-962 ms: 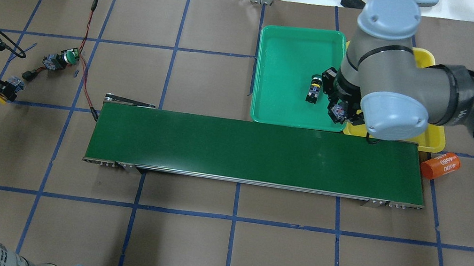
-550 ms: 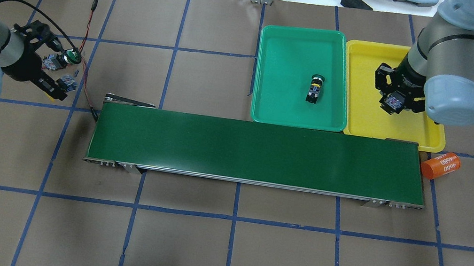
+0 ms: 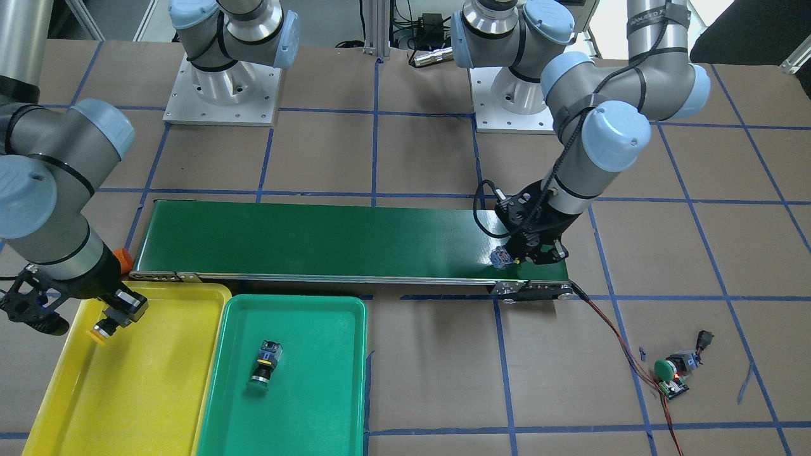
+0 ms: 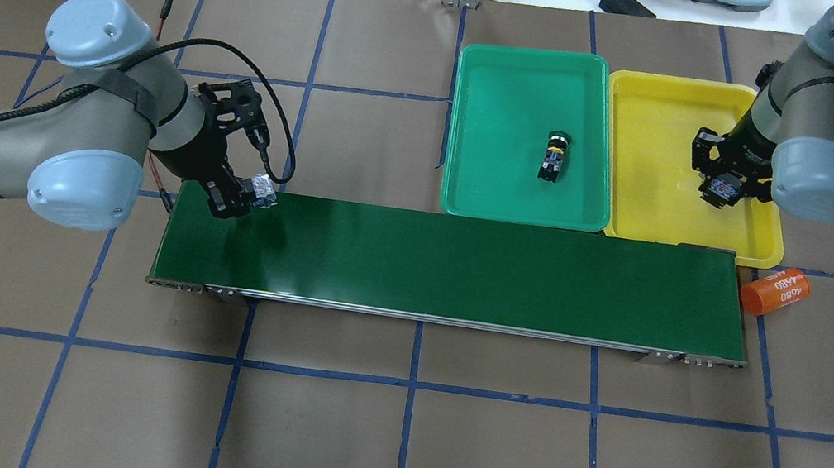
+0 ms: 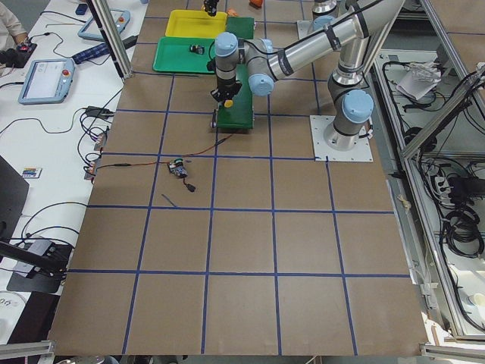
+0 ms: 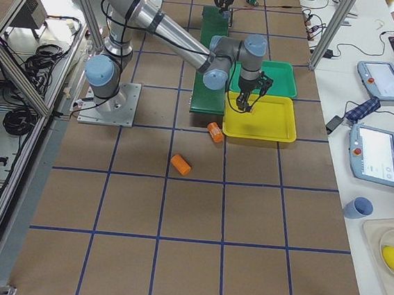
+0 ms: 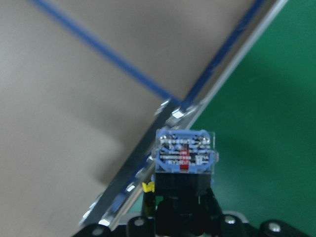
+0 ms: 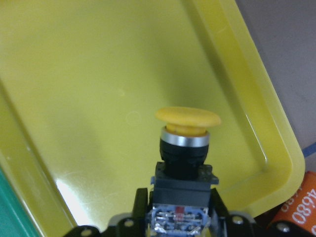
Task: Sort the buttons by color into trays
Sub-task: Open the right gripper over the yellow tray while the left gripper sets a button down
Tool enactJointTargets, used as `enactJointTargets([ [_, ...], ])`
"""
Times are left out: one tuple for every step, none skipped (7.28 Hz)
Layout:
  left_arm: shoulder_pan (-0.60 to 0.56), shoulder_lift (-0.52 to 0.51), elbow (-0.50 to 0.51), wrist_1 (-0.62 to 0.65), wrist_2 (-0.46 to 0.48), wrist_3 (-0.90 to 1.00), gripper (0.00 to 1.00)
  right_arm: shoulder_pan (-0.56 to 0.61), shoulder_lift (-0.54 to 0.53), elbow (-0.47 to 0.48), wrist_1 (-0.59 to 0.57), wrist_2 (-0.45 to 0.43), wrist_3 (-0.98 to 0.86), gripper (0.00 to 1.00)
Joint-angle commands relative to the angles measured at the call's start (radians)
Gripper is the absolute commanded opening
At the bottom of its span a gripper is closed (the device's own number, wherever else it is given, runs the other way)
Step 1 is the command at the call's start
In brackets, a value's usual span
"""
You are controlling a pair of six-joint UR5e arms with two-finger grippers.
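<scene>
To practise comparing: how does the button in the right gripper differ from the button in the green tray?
The gripped button has a yellow cap; the tray button has a green one. The gripped button is clamped in the right gripper over the yellow tray; the tray button lies loose on its side in the green tray. Both have black bodies.

Here are a yellow tray point(image 4: 650, 137), a green tray point(image 4: 505, 97), a dark green belt point(image 4: 462, 266).

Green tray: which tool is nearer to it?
Right. The right tool is over the yellow tray beside the green tray; the left tool is over the conveyor belt's opposite end.
</scene>
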Motion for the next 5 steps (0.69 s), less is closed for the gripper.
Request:
enactJointTargets([
  [-0.047,0.075,-0.097,-0.004,0.006,0.005,1.0,-0.01,0.015,-0.002,-0.021,-0.002,-0.054,1.0],
  [-0.048,0.097,-0.13,0.004,0.008,0.002,1.0,-0.009,0.001,0.003,-0.011,-0.002,-0.052,1.0],
  [-0.044,0.111,-0.121,0.014,0.009,-0.011,1.0,-0.005,-0.025,0.006,0.018,0.003,-0.052,1.0],
  [0.015,0.102,-0.103,0.036,0.009,-0.023,1.0,0.004,-0.08,0.006,0.108,0.006,-0.039,1.0],
  [0.132,0.071,-0.081,0.06,0.006,-0.043,1.0,0.004,-0.141,0.006,0.221,0.007,-0.039,1.0],
])
